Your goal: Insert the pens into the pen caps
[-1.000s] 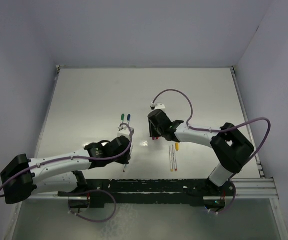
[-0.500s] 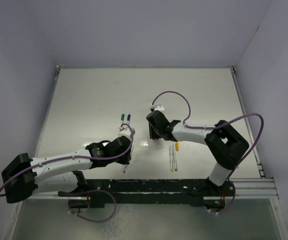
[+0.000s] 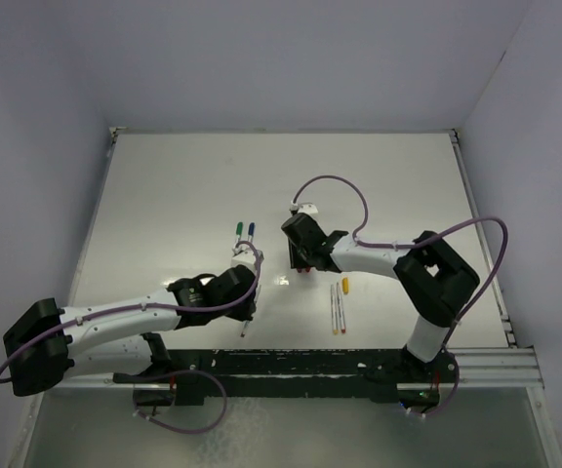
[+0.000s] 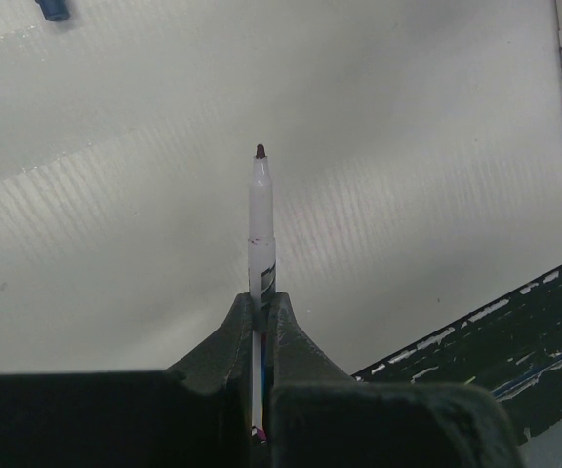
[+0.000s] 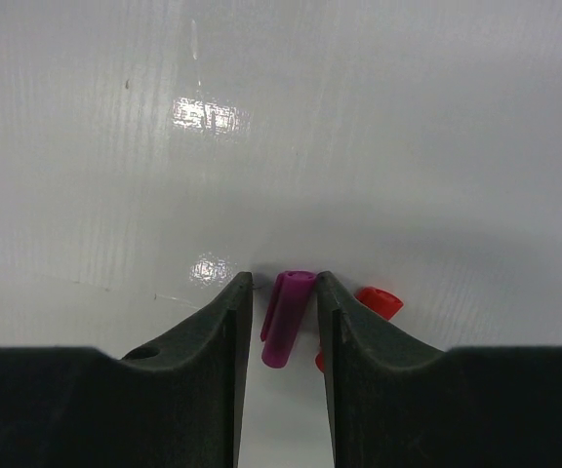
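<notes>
Between the parted jaws of the right gripper (image 5: pixel 283 279) a magenta cap (image 5: pixel 287 322) is seen lying on the tabletop (image 5: pixel 408 146), long axis along the fingers, not yet pinched; a pen (image 4: pixel 260 210) is clamped by the left gripper (image 4: pixel 261 304), tip pointed forward.

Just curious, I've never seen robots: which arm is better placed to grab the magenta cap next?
The right, probably: its open end effector straddles the magenta cap, one finger on each side. The left end effector is shut on a pen.
</notes>
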Robot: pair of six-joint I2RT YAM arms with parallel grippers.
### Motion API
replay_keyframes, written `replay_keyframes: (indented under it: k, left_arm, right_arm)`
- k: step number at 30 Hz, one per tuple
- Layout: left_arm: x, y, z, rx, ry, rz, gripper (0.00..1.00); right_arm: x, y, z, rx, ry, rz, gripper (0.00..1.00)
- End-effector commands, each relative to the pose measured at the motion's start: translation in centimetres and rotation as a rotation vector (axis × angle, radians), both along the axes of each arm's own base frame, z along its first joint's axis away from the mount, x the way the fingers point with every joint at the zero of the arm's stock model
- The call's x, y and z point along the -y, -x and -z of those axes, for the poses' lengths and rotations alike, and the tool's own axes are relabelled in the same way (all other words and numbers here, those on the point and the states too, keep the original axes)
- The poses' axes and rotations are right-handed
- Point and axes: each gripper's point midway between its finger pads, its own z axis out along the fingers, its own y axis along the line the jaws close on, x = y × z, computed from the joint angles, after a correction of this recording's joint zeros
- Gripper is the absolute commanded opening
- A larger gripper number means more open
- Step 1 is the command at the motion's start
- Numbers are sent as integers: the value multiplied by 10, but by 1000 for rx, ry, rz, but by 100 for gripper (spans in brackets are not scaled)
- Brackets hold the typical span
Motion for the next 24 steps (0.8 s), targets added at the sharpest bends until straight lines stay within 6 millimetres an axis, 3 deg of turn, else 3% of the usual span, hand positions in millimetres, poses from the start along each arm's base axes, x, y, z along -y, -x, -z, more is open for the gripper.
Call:
replay_keyframes:
  k: [1, 13, 24]
  left_arm:
    - [7, -7, -7, 25, 31, -15, 0]
    - [12, -10, -10, 34, 27, -10, 0]
    - [15, -12, -11, 37, 18, 0, 0]
  right_arm:
    - [7, 7, 8, -34, 50, 3, 36]
    - [22, 38, 19, -91, 149, -13, 31]
    - [36, 45, 35, -121, 257, 1, 29]
